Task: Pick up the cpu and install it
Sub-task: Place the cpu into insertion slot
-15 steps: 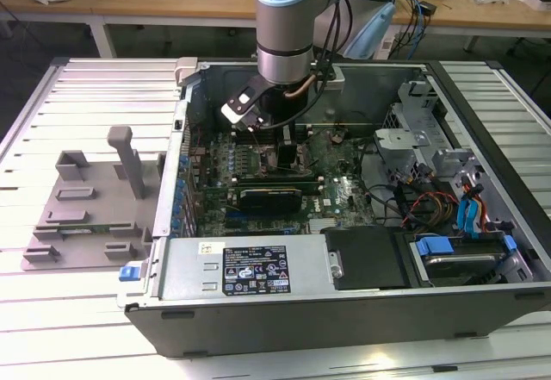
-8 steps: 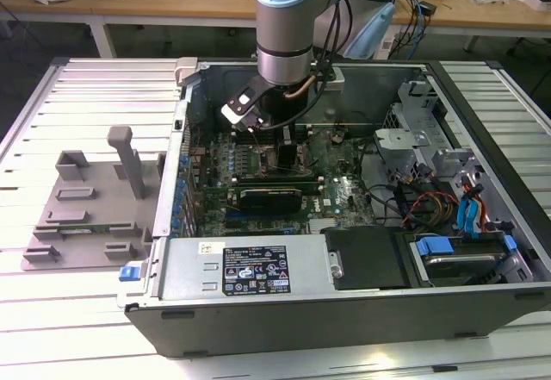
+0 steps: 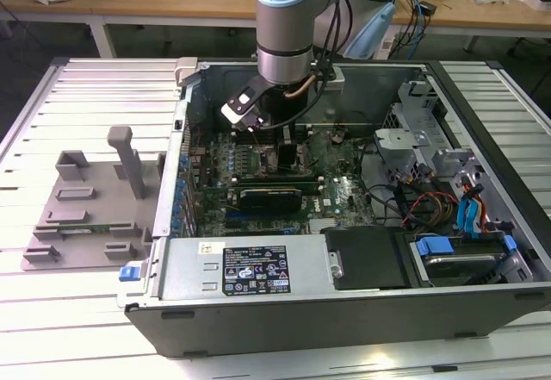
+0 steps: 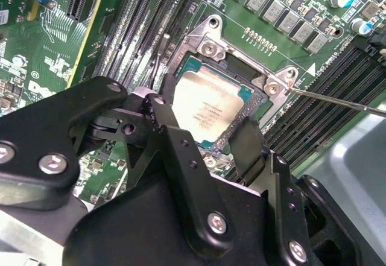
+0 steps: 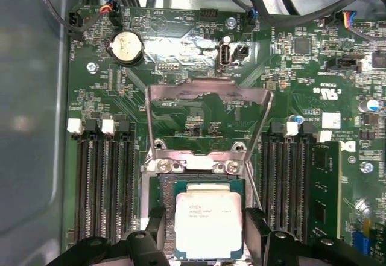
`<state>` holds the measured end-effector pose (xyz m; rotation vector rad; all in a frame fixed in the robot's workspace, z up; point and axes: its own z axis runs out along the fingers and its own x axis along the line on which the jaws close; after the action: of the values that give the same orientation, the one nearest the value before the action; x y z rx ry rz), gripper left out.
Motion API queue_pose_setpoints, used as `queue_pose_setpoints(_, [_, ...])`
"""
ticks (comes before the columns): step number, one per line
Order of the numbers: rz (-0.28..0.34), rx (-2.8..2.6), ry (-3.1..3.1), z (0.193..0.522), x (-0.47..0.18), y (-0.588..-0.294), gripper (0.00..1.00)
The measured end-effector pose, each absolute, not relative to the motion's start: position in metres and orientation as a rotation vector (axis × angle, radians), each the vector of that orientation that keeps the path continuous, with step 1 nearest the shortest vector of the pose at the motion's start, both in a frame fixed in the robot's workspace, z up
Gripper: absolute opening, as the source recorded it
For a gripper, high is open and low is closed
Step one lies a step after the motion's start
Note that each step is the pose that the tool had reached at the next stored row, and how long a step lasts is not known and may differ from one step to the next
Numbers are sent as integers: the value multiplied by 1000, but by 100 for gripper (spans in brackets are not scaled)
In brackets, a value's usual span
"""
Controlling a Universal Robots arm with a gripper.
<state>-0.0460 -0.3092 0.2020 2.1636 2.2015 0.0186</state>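
Note:
The cpu (image 5: 208,221) (image 4: 208,109), a flat square chip with a shiny silver-grey top, lies level in the dark socket on the green motherboard. In both wrist views my gripper (image 5: 206,218) (image 4: 203,114) straddles it, with a black finger (image 5: 256,224) (image 4: 247,142) beside each of two opposite edges. The socket's metal load plate (image 5: 208,97) stands swung up and open behind the chip. In the exterior view the arm reaches down into the open computer case, with the gripper (image 3: 274,128) low over the board.
Black memory slots (image 5: 99,181) (image 5: 283,181) flank the socket. A thin metal lever (image 4: 338,100) sticks out beside it. The case walls (image 3: 185,139), cables (image 3: 413,203) and drive cage (image 3: 465,251) surround the board. A grey fixture plate (image 3: 86,208) lies outside at the exterior view's left.

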Motion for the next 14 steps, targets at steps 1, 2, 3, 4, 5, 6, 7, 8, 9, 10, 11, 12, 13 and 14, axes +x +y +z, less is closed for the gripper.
queue_pose_setpoints(1, [23, 2165, 2203, 202, -46, -309, 63])
queue_pose_setpoints(2, [22, 2165, 2203, 202, -46, -310, 63])
queue_pose_setpoints(3, [22, 2165, 2203, 201, -46, -310, 63])
queue_pose_setpoints(4, [22, 2165, 2203, 201, -46, -310, 63])
queue_pose_setpoints(5, [22, 2165, 2203, 201, -46, -310, 63])
queue_pose_setpoints(6, [22, 2165, 2203, 201, -46, -310, 63])
queue_pose_setpoints(7, [22, 2165, 2203, 201, -46, -310, 63])
queue_pose_setpoints(8, [22, 2165, 2203, 200, -46, -310, 63])
queue_pose_setpoints(9, [22, 2165, 2203, 200, -46, -310, 63])
queue_pose_setpoints(10, [24, 2166, 2204, 200, -46, -310, 63])
queue_pose_setpoints(11, [28, 2168, 2206, 199, -46, -310, 63])
queue_pose_setpoints(12, [36, 2171, 2209, 199, -46, -310, 63])
queue_pose_setpoints(13, [39, 2173, 2210, 199, -46, -310, 63])
queue_pose_setpoints(14, [40, 2174, 2211, 199, -46, -310, 63])
